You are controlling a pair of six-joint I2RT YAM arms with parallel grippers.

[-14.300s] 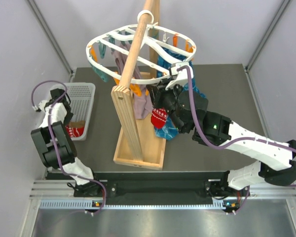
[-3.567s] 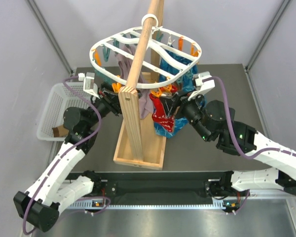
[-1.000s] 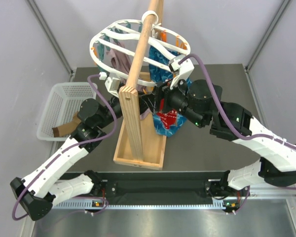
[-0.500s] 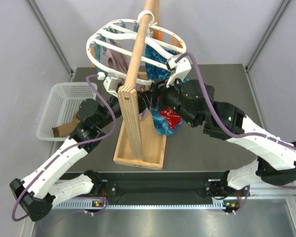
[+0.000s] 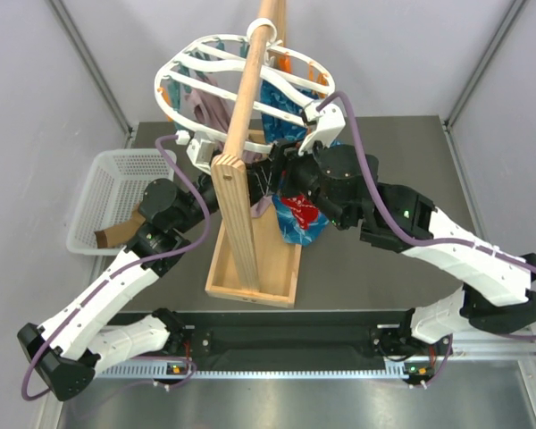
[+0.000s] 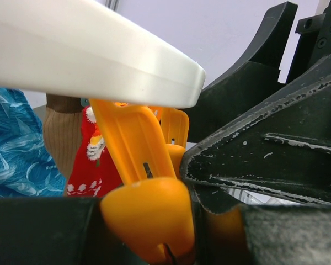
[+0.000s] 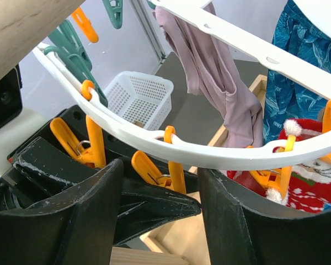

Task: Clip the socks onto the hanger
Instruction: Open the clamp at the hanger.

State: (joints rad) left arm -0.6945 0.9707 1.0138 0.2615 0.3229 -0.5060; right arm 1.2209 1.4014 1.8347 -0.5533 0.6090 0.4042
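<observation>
The white hanger [image 5: 160, 92] hangs on the wooden pole, with orange and teal pegs under its rim. My left gripper [image 6: 165, 221] is shut on an orange peg [image 6: 146, 207] just below the rim [image 6: 88, 49]. My right gripper [image 7: 160, 168] is open and empty. Its fingers [image 7: 71, 221] straddle the rim [image 7: 209, 152] and that peg [image 7: 168, 171], facing my left gripper. A red sock with white pattern [image 7: 306, 187] hangs from a peg to its right and shows in the top view [image 5: 297, 210]. A mauve garment [image 7: 215, 72] hangs behind. A tan-brown sock [image 6: 63, 132] hangs beside the red one.
The wooden pole stand [image 5: 232, 192] stands between my two arms, its base on the table. A white mesh basket [image 5: 98, 183] at the left holds a tan-brown sock [image 5: 116, 232]. Blue patterned cloth [image 5: 304, 231] hangs under the hanger's right side.
The left gripper has moved right, closer to the pole and the right gripper. The hanger has swung a little to the left. The right arm has hardly moved.
</observation>
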